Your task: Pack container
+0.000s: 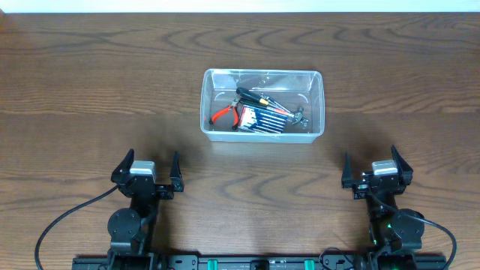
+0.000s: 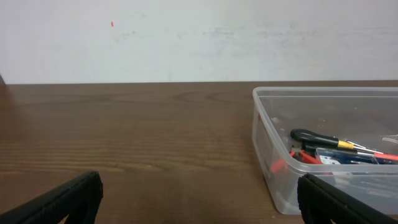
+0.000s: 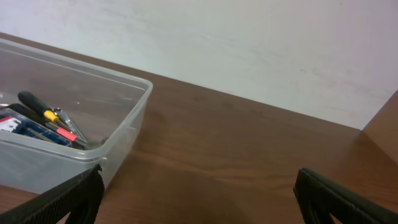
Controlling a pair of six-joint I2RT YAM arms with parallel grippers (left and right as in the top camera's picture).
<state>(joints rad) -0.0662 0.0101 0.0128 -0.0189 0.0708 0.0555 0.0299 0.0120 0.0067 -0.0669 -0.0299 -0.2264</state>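
The container is sitting mid-counter, holding pliers, a screwdriver and a blue case. Near the counter's front edge, left gripper and right gripper are waiting, jaws spread, gripping nothing.

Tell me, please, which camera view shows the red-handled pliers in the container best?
The overhead view: the red-handled pliers lie in full sight at the left end of the container. The left wrist view shows only red bits through the clear wall. In the right wrist view I cannot make them out.
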